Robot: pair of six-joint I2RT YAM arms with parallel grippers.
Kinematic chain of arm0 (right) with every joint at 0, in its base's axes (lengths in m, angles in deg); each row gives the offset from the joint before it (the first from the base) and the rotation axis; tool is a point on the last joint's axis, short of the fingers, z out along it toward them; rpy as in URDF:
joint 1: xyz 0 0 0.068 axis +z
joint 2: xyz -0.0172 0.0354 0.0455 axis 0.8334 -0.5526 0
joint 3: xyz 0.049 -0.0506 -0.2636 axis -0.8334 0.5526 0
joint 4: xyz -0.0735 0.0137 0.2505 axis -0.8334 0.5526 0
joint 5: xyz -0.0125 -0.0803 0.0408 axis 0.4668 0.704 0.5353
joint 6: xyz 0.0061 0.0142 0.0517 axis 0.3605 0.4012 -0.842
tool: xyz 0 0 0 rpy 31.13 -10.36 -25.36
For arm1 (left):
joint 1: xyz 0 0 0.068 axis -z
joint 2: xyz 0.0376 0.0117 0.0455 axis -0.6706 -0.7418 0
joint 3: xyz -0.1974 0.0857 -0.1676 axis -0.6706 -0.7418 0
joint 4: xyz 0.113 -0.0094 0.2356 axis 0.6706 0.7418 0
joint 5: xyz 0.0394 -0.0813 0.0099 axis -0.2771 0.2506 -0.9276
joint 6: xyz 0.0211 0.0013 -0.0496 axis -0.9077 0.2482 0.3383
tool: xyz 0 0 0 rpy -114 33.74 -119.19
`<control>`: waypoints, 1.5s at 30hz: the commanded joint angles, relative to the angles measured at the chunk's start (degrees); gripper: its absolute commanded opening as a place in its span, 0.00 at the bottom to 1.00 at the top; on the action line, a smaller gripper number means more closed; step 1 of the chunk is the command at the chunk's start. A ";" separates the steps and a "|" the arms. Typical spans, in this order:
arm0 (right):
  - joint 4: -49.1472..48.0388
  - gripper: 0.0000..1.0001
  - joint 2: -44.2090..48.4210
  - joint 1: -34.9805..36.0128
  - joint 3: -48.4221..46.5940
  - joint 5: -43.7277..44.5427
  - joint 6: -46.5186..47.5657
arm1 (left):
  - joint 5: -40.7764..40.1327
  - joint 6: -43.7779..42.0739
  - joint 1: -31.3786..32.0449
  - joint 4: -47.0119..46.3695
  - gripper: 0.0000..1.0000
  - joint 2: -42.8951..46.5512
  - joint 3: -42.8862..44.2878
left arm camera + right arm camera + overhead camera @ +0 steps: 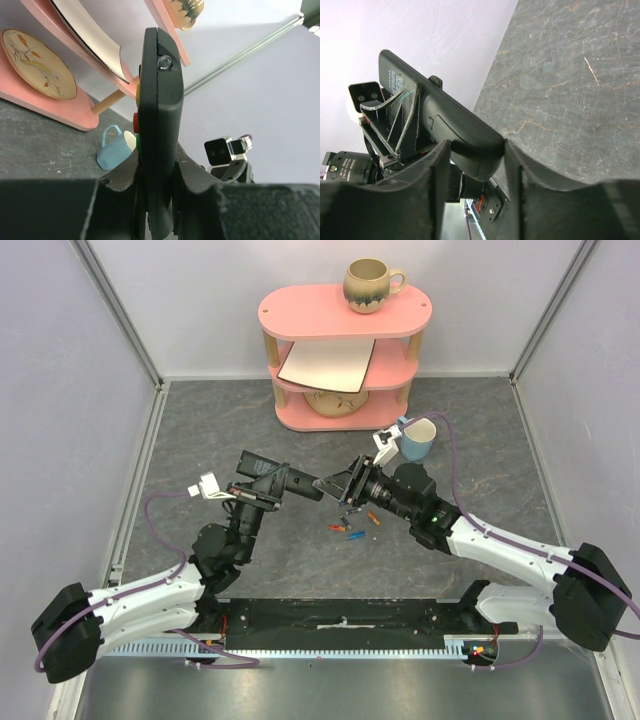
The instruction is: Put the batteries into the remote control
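Slim black hard-plastic remote control (157, 125) is held in mid-air over the grey marbled tabletop (470, 440), left gripper (156, 176) clenched across its body. The right gripper (477, 150) straddles one end; can't tell if clamped or just touching. The remote looks light, rigid and smooth-slippery, so pinch the flat faces. Tiny blue and red-orange cylindrical batteries (350, 525) lie loose below and will likely roll.

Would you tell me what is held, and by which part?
The left gripper clamps the remote control around its middle; the right gripper flanks one end, grip unclear.
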 commanded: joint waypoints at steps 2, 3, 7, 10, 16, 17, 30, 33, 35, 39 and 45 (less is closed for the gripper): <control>2.16 0.64 1.01 1.72 -4.76 -5.35 1.96 | 3.03 -5.88 0.16 3.78 0.02 -1.47 1.57; 2.69 0.73 1.01 1.80 -4.94 -5.09 2.14 | 3.12 -6.15 0.16 3.87 0.02 -1.56 1.66; 5.93 0.86 1.10 1.80 -6.25 -4.38 3.02 | 4.17 -8.08 0.07 4.48 0.02 -1.91 2.19; 10.66 0.89 0.93 1.89 -8.44 -3.33 4.77 | 5.13 -10.10 0.25 4.05 0.02 -2.35 2.37; 19.46 0.90 -0.48 1.98 -12.67 -0.17 6.09 | 6.46 -15.28 0.34 1.94 0.02 -4.54 3.60; 20.26 0.90 -0.57 1.89 -13.02 0.27 6.09 | 6.46 -15.99 0.51 1.67 0.02 -4.72 4.03; 25.88 0.92 -1.10 1.71 -13.99 7.74 3.46 | 4.53 -23.99 2.62 0.53 0.02 -7.10 6.59; 26.16 0.93 -0.40 1.28 -13.03 8.98 2.84 | 4.44 -24.25 2.80 0.44 0.02 -6.22 6.32; 26.07 0.93 -0.31 1.27 -12.85 9.15 2.76 | 4.35 -24.43 2.80 0.61 0.02 -5.78 6.15; 25.02 0.92 -0.83 1.19 -12.67 8.63 2.14 | 4.26 -24.17 2.80 0.44 0.02 -5.69 6.06; 25.02 0.90 -1.80 1.19 -12.68 8.71 1.44 | 4.35 -24.25 2.80 -0.18 0.02 -5.96 6.06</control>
